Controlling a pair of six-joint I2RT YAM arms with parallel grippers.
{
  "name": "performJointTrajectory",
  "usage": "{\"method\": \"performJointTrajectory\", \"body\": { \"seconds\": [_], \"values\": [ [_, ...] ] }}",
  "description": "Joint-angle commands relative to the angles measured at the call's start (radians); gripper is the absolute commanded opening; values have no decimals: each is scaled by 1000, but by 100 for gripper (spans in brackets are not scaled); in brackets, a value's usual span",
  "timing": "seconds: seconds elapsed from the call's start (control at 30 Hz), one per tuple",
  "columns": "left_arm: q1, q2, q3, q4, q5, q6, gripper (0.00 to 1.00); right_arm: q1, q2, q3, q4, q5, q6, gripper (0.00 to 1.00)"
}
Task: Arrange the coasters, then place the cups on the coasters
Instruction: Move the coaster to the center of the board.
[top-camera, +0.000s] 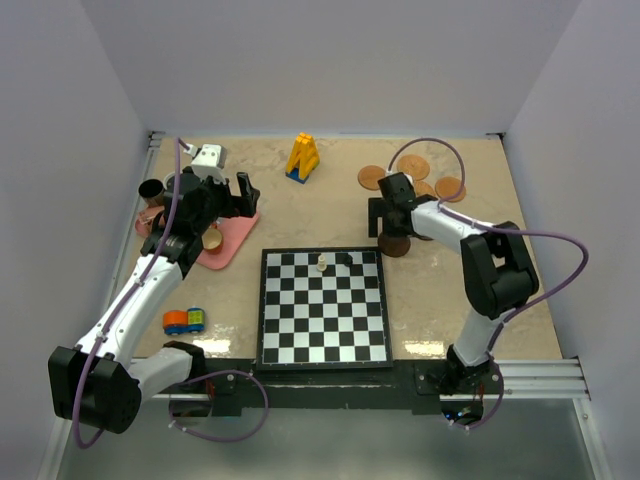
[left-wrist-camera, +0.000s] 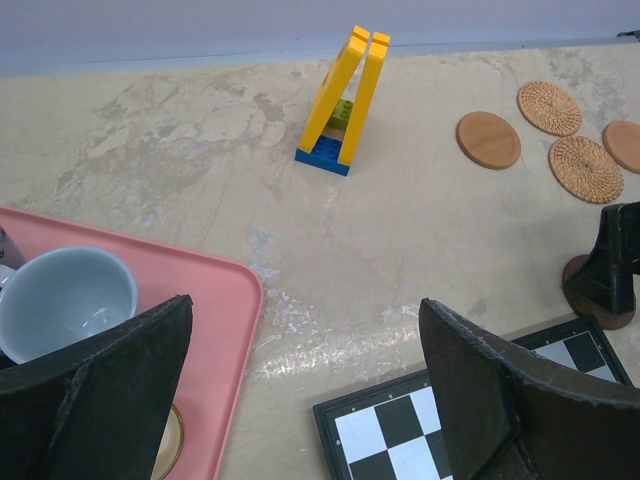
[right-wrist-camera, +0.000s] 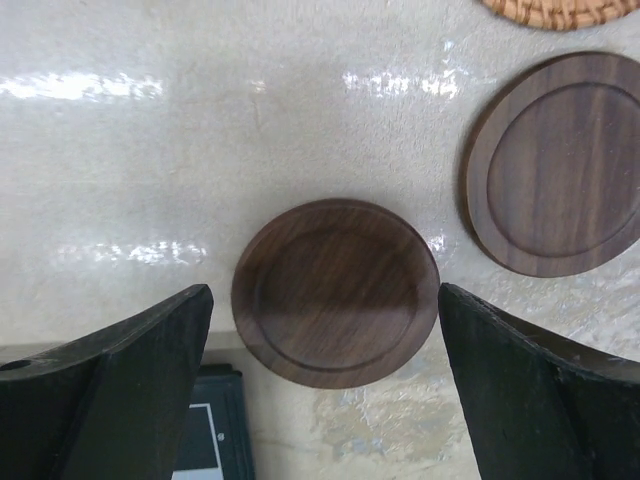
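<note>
On the tan worktop (top-camera: 300, 215) we take the chessboard (top-camera: 322, 308) as our mark. Off its far-left corner lies the pink tray (top-camera: 238, 243). The left hand (left-wrist-camera: 305, 320) hangs over the tray's corner nearest the board, fingers spread wide with nothing between them. Off the board's far-right corner the right hand (right-wrist-camera: 322, 295) hangs with its fingers spread just as wide. Beyond the board's far edge, well apart from it, stands a yellow block tower (top-camera: 303, 157). On the tray a pale blue-white cup (left-wrist-camera: 65, 300) sits upright just beside one finger of the left hand, not between the two. A black cup (top-camera: 152, 188) stands at the tray's side farthest from the board. A dark brown coaster (right-wrist-camera: 335, 292) lies flat on the worktop right under the right hand, between its fingers, with a gap on either side. A second dark coaster (right-wrist-camera: 555, 165) lies just beside it. The lighter coasters (left-wrist-camera: 585, 168), smooth and woven, cluster farther from the board. Two chess pieces (top-camera: 322, 264) stand near the board's far edge.
</note>
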Motion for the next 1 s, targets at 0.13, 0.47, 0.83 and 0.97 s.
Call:
{"method": "performJointTrajectory", "body": {
  "seconds": [0.13, 0.47, 0.83, 0.97],
  "values": [
    [-10, -16, 8, 51, 11, -20, 100, 20, -93, -6, 24, -11, 16, 96],
    [-10, -14, 8, 51, 8, -20, 100, 59, -32, -24, 87, -116, 45, 43],
    [-10, -17, 8, 52, 4, -19, 100, 76, 46, -44, 77, -39, 102, 34],
    [-10, -16, 5, 52, 1, -20, 100, 76, 39, -68, 70, -25, 137, 31]
  ]
}}
